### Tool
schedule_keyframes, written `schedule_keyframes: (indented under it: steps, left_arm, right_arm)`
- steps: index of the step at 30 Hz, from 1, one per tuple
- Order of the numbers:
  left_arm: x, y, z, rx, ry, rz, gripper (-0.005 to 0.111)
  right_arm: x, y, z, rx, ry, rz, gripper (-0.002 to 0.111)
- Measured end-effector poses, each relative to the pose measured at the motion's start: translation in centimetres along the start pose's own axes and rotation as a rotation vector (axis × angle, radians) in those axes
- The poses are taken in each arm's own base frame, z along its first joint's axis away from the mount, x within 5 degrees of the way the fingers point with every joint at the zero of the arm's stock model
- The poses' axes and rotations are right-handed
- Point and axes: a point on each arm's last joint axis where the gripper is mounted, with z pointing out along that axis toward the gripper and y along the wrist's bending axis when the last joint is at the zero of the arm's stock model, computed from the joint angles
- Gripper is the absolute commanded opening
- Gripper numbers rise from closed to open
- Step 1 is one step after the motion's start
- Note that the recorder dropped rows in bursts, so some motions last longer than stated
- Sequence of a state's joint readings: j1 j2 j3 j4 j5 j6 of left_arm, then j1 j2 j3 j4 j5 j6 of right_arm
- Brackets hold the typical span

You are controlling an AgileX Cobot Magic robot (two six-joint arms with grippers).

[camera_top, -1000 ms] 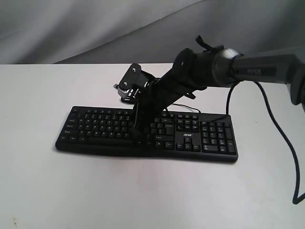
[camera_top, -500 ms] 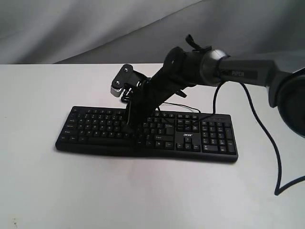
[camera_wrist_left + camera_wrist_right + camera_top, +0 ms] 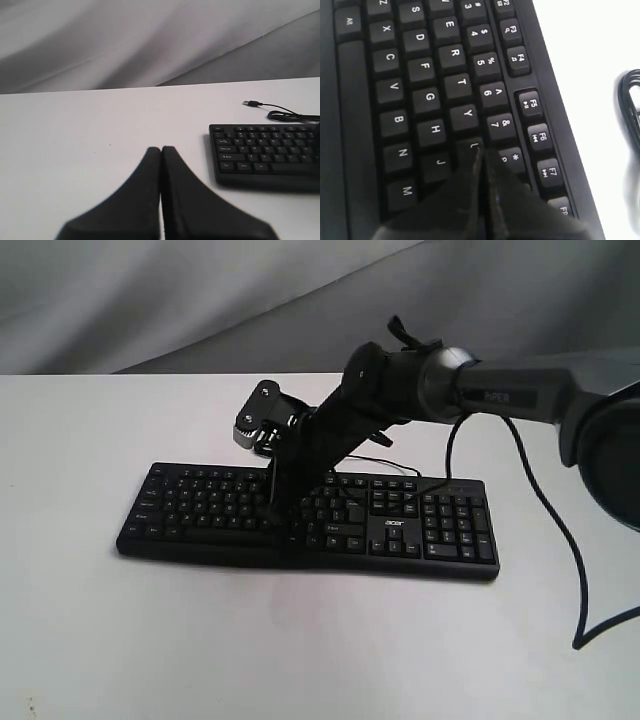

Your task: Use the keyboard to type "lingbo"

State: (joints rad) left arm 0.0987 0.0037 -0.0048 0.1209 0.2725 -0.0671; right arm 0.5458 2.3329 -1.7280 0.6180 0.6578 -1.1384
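Observation:
The black keyboard [image 3: 200,505] lies flat on the white table, its acer logo toward the number pad. My right gripper [image 3: 275,512] reaches across from the right and points down at the middle of the letter keys. In the right wrist view the right gripper [image 3: 481,151] is shut, with its tips over the far edge of the U key, beside the 8 key [image 3: 512,156]. Whether they press a key cannot be told. My left gripper [image 3: 161,150] is shut and holds nothing; it hovers over bare table beside the keyboard's [image 3: 265,155] Ctrl end.
The thin black USB cable [image 3: 385,462] coils on the table behind the keyboard, and its plug [image 3: 250,103] lies loose. The right arm's own black cable [image 3: 560,530] hangs at the right. Grey cloth backs the white table [image 3: 90,420].
The right arm has moved slightly left along the keyboard, keeping its shut tips over the letter keys. In the last half second they dropped slightly. The keyboard has not moved.

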Motion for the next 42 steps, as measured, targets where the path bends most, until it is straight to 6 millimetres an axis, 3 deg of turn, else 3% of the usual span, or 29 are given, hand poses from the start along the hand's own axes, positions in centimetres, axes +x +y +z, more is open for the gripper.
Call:
schedule_keyframes:
  steps: [8,14,25,42]
  left_arm:
    - [0.0,0.0,0.0,0.000,0.000,0.000,0.001]
    - [0.0,0.0,0.0,0.000,0.000,0.000,0.001]
    - [0.0,0.0,0.0,0.000,0.000,0.000,0.001]
    - [0.0,0.0,0.0,0.000,0.000,0.000,0.001]
  right_arm:
    - [0.3,0.0,0.5,-0.010,0.009,0.004,0.000]
    - [-0.7,0.6,-1.0,-0.036,0.014,-0.008,0.000]
    - [-1.9,2.9,-0.2,-0.078,0.022,-0.043,0.000]
    - [-1.6,2.9,0.5,-0.088,0.017,-0.048,0.000]
